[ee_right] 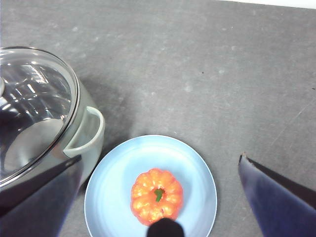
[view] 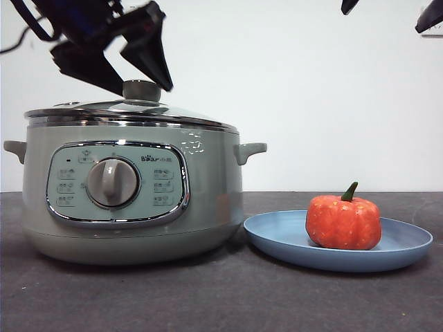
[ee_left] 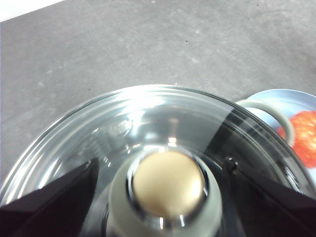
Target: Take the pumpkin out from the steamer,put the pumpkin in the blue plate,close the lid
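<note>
Now, with the pumpkin (view: 343,221) on the plate (view: 277,238) and the lid (view: 131,111) on the steamer (view: 131,207), the left tool (view: 142,69), spread astride the knob (ee_left: 169,185), could nudge the lid askew when lifting away.

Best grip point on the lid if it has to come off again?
The round knob at the center of the lid, from straight above. The glass dome is wide and slick; the knob stands proud, and the open left gripper already straddles it.

pumpkin (ee_right: 156,196) sat centred in blue plate (ee_right: 197,170) | steamer (ee_right: 86,129) beside plate, lid (ee_right: 34,108) on | right gripper (ee_right: 160,197) fingers spread wide above | grey tabletop (ee_right: 197,69)
</note>
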Controlling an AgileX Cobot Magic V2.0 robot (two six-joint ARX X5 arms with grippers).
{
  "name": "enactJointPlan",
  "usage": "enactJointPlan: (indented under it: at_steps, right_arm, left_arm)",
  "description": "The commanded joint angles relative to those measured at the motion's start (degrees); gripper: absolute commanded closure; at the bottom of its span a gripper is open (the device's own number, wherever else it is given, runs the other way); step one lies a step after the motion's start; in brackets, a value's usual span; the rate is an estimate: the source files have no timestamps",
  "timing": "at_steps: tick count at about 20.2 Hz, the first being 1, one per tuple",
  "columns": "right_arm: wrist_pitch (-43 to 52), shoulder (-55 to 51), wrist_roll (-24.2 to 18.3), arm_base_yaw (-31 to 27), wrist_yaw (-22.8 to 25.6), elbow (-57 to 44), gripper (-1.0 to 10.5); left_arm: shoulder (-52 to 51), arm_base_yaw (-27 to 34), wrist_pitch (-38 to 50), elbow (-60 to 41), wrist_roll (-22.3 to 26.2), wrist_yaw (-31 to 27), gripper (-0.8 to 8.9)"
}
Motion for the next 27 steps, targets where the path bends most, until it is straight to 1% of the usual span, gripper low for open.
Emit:
enactJointPlan:
  at_steps: [1,2,3,4,5,6,7,8,10,11,13,15,17,18,20,27]
  right_arm:
    - [0.26,0.0,0.37,0.11,-0.13,-0.46,4.2]
    - [0.26,0.0,0.35,0.11,-0.15,-0.46,4.6]
    - [0.24,0.0,0.35,0.13,-0.15,-0.46,5.5]
    - [0.24,0.0,0.35,0.13,-0.17,-0.46,6.4]
    - [0.28,0.0,0.35,0.13,-0.15,-0.46,7.5]
    - [0.33,-0.04,0.33,0.13,-0.13,-0.46,8.5]
    - [0.31,-0.07,0.28,0.15,-0.09,-0.48,9.4]
    - [0.31,-0.39,0.02,0.15,-0.02,-0.59,9.7]
    - [2.56,-2.84,-0.9,0.5,0.09,-2.62,9.6]
    - [5.2,-5.35,-1.27,0.98,0.24,-5.03,9.6]
    - [10.14,-12.0,-1.42,1.99,0.33,-11.28,9.6]
    - [13.51,-19.56,-1.38,2.34,0.46,-17.73,9.6]
    - [13.79,-26.25,-0.72,2.34,0.48,-22.14,9.6]
    - [11.5,-28.63,0.83,2.34,0.48,-22.67,9.6]
    - [9.92,-30.62,2.69,2.34,0.5,-22.67,9.6]
    - [9.53,-31.19,2.69,2.34,0.28,-22.64,9.6]
  left_arm:
    - [-4.24,-0.04,-3.06,0.17,-1.07,-0.02,4.14]
    - [-6.01,-0.04,-4.72,0.17,-1.07,-0.02,4.69]
    - [-8.26,-0.04,-6.54,0.17,-1.05,0.09,5.65]
    - [-10.05,-0.04,-7.5,0.17,-1.05,0.55,6.64]
    - [-12.31,-0.04,-8.79,0.17,-0.96,1.81,8.0]
    - [-14.01,-0.09,-9.79,0.17,-0.94,2.86,8.21]
    - [-16.06,-0.11,-11.58,0.17,-0.66,2.97,8.22]
    - [-17.53,-0.09,-13.42,0.17,-0.15,2.32,8.22]
    - [-20.87,-0.09,-18.14,-0.31,1.2,-0.52,8.22]
    - [-22.95,-0.09,-18.95,-1.4,1.46,-1.79,8.22]
    - [-29.31,-0.09,-16.68,-6.86,1.31,-3.37,8.22]
    - [-36.96,-0.09,-13.7,-14.69,0.26,-3.76,8.22]
    - [-44.83,-0.09,-12.68,-21.92,-0.07,-4.59,8.22]
    - [-48.06,-0.09,-12.52,-24.61,-0.09,-5.64,8.22]
    - [-50.1,-0.09,-13.84,-25.59,-1.25,-6.75,8.22]
    - [-50.07,-0.09,-14.14,-25.57,-1.18,-6.12,8.17]
